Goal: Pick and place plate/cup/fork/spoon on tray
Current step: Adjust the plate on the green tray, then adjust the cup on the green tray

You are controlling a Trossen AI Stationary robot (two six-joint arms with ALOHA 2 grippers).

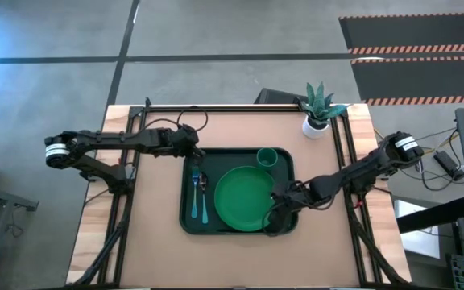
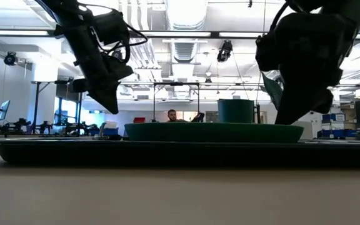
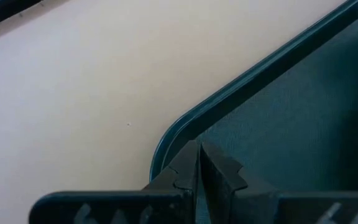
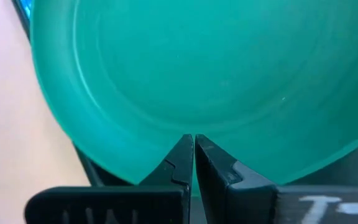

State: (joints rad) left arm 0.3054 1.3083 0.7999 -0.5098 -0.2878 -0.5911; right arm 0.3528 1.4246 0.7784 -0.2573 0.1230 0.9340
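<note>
The dark green tray [image 1: 188,225] lies in the middle of the table. On it the bright green plate [image 1: 244,197] lies flat, the green cup [image 1: 267,157] stands at the far side, and the fork [image 1: 193,197] and spoon [image 1: 204,197] lie side by side at the left. My left gripper [image 1: 193,158] is shut and empty above the tray's far left corner [image 3: 166,146]. My right gripper [image 1: 275,211] is shut, with its tips over the plate's near right rim [image 4: 135,171]. My right gripper's shut fingertips [image 4: 182,152] point down at a slant from the table's right side onto the plate's near right rim [image 4: 148,175]. I cannot tell whether they touch it. The plate lies flat on the tray [image 2: 167,153].
A white pot with a spiky green plant [image 1: 319,109] stands at the table's far right corner. Bare table lies to the left and to the near side of the tray. A person [image 2: 172,116] shows in the room behind.
</note>
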